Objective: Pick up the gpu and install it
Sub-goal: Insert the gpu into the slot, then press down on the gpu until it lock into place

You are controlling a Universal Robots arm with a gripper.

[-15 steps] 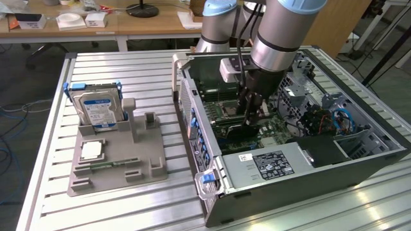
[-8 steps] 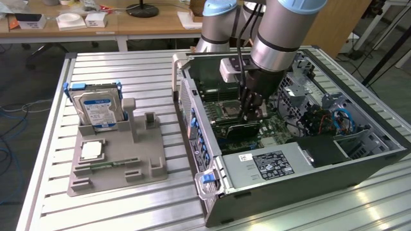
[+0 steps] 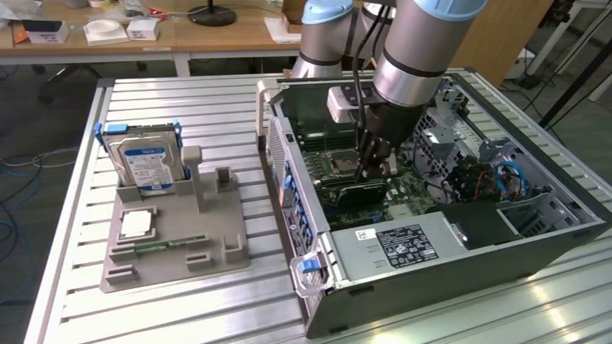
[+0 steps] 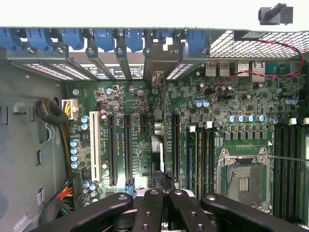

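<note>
"Starting with the biggest things, what stands around the work?" asks the first observer.

"One slatted metal table [image 3: 191, 107] carries one open computer case [image 3: 535, 244]," answers the second. "One arm [image 3: 416, 50] comes down into the case from above. Outside the case, towards the exterior view's left, lies one grey parts tray [image 3: 215, 236]."

"And what crowds the gripper inside the case?"

"One power supply [image 3: 402, 244] sits at the near end of the case, and a bundle of blue and black cables [image 3: 502, 179] lies beside the gripper on the exterior view's right. One processor socket [image 4: 244, 181] is close by on the board."

"Where is the gpu?"

"The gpu [image 3: 362, 193] stands on edge on the board, in the middle of the case, and the gripper [image 3: 373, 170] is just above its top edge, fingers [image 4: 181, 208] drawn together."

"What is on the tray?"

"One hard drive [image 3: 143, 163] standing upright, one processor chip [image 3: 137, 224], and one memory stick [image 3: 158, 246], all well apart from the case."
</note>
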